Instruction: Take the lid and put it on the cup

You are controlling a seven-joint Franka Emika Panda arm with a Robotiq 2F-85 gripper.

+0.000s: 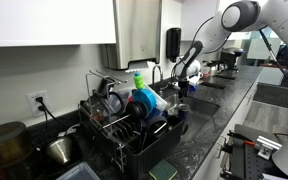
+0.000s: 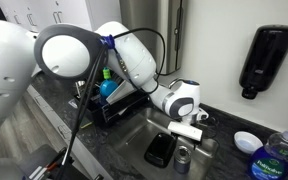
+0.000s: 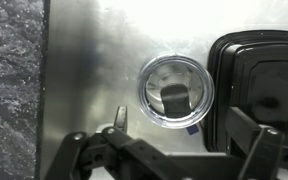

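In the wrist view a round clear lid (image 3: 176,88) with a dark slider tab lies straight below me in the steel sink. It sits on a cup. In an exterior view a small metal cup (image 2: 182,158) stands in the sink beside a black container (image 2: 160,150). My gripper (image 3: 182,132) is open and empty, its fingers spread either side just above the lid. It also shows in both exterior views (image 2: 190,130) (image 1: 186,76), lowered over the sink.
The black container (image 3: 259,85) lies right beside the lid. A dark stone counter (image 3: 14,90) borders the sink. A dish rack (image 1: 124,125) full of dishes stands on the counter. A soap bottle (image 2: 276,158) and a white bowl (image 2: 247,141) sit near the sink.
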